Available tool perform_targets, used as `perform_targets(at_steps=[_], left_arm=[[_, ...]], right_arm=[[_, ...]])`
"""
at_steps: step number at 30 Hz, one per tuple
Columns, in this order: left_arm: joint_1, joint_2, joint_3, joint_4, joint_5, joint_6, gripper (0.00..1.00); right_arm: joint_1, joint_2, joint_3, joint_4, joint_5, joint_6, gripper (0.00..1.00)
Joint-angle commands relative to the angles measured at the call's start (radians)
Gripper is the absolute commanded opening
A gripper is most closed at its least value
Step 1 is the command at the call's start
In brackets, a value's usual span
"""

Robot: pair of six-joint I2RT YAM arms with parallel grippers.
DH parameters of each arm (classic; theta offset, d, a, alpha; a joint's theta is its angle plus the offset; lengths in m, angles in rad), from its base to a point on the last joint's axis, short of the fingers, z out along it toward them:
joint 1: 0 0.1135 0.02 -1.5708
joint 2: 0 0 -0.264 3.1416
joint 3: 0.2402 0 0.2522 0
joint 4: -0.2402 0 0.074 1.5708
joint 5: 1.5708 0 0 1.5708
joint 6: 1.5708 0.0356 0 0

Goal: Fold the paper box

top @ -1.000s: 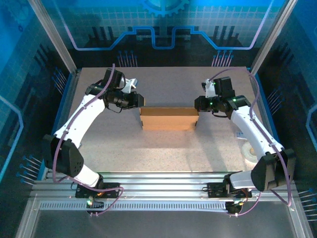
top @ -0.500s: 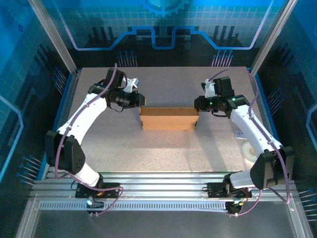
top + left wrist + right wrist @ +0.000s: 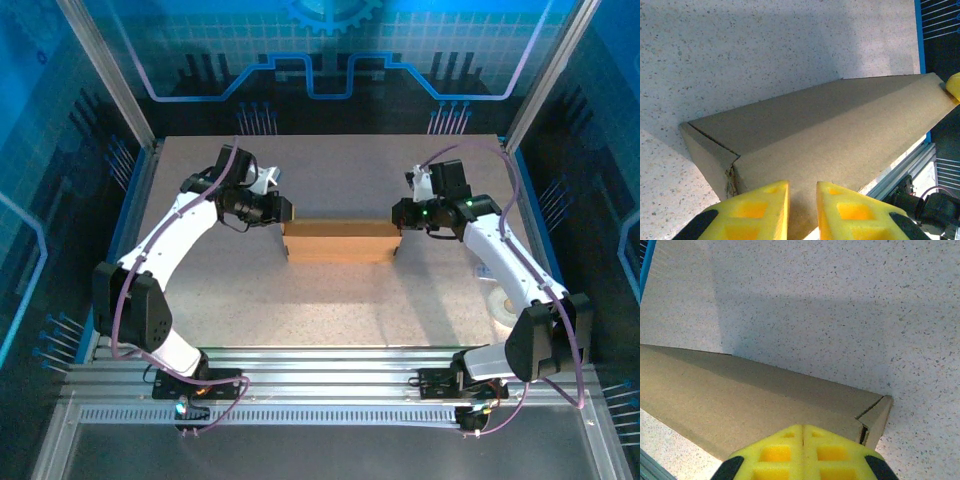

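On the table point(image 3: 330, 310), paper box point(image 3: 340, 241), long axis left-right, lid still partly open.

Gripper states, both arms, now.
Left gripper: slightly open, nothing seen between the fingers, at the box end.
Right gripper: shut, holding nothing.
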Motion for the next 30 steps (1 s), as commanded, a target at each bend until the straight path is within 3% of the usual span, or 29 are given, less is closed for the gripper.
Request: perform_targets(at_steps=[1,15,30], left_arm=[[-0.009,-0.028,-0.04,-0.006,0.014,0.004,0.23],[-0.041,-0.032,-0.125,0.027,-0.063,-0.009,0.22],[-0.054,-0.104,-0.346,0.246,-0.144,-0.054,0.19]], right_arm=[[-0.015,-0.014,-0.023,0.005,-0.011,0.005,0.04],[-0.014,-0.031,-0.125,0.082,-0.001,0.036,0.02],[0.003,-0.063,-0.325,0.258,0.033,0.051,0.02]])
